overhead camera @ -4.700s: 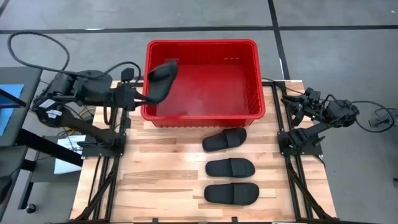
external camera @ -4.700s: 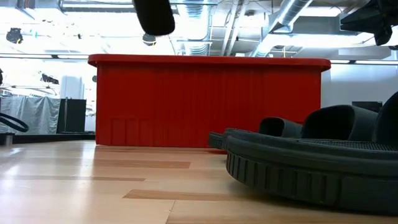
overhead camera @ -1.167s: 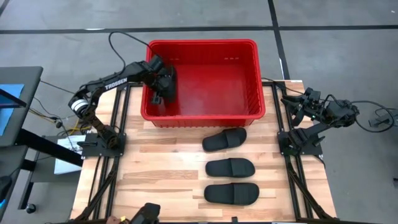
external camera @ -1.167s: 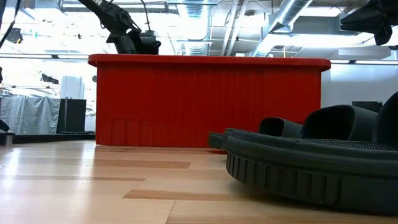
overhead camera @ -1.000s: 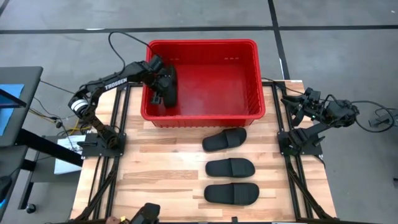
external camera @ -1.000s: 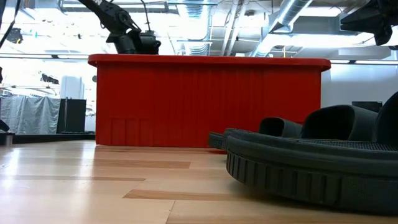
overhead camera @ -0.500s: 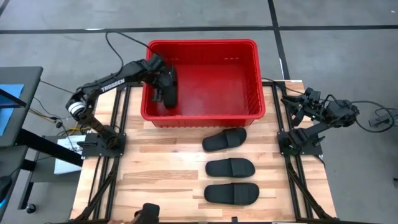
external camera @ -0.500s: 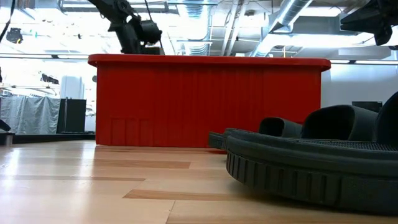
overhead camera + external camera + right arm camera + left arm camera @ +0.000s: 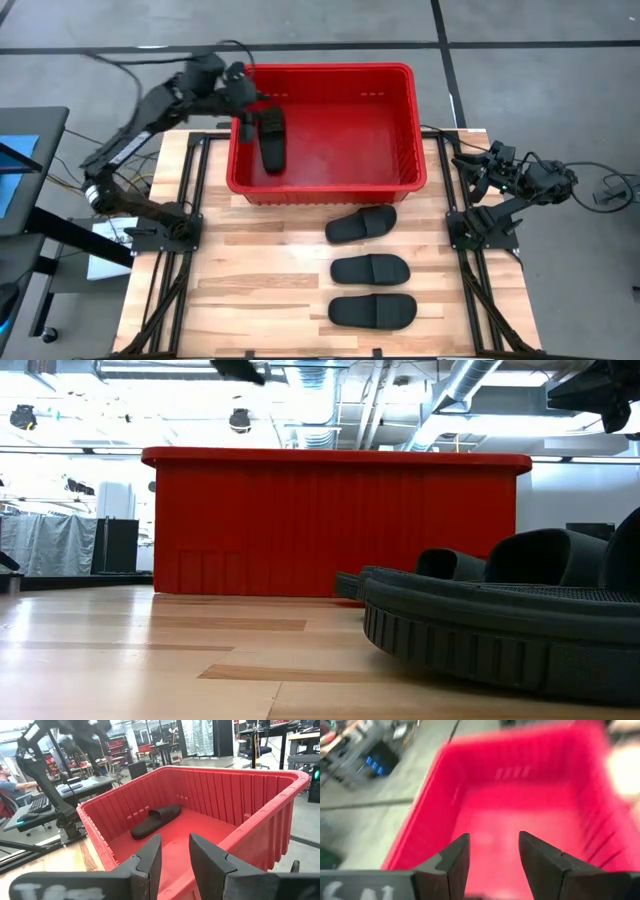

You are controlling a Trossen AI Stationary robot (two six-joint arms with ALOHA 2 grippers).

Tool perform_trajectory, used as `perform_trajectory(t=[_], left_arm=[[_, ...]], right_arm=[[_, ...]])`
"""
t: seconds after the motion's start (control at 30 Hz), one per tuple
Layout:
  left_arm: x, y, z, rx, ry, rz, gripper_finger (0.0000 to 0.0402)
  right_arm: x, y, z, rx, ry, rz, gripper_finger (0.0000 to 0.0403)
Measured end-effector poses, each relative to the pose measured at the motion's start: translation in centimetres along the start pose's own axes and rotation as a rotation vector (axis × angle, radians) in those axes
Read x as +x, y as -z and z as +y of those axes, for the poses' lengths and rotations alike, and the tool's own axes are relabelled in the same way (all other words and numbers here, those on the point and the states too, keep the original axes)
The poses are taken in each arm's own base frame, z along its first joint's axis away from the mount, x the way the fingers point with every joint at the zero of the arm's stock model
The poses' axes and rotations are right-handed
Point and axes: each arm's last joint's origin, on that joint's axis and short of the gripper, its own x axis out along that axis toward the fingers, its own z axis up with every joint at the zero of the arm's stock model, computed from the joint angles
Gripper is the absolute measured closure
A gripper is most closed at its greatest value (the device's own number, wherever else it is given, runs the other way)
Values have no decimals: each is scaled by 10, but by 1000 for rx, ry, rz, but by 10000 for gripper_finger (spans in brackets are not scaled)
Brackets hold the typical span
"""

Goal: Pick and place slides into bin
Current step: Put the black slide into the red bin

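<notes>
Lying flat inside the red bin [image 9: 400, 130] near its left wall is one black sandal [image 9: 271, 140], with the left gripper [image 9: 243, 97] above that wall, fingers apart and empty. Three more sandals [image 9: 371, 270] sit in a row on the table [image 9: 260, 290] in front of the bin, while the right gripper [image 9: 470, 166] waits at the table's right edge, fingers slightly apart around nothing.

Bright even overhead light; left wrist view motion-blurred; low view backlit, glaring.
</notes>
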Motion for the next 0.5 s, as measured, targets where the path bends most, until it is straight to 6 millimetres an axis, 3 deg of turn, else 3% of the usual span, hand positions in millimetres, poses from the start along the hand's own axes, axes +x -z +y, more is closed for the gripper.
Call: perform_trajectory(t=[0.17, 0.5], left_arm=[[-53, -20, -11, -195, 113, -208, 242], [-126, -14, -43, -310, 297, -376, 242]], right_arm=[[0, 0, 0, 0, 0, 0, 312], [0, 0, 0, 0, 0, 0, 312]])
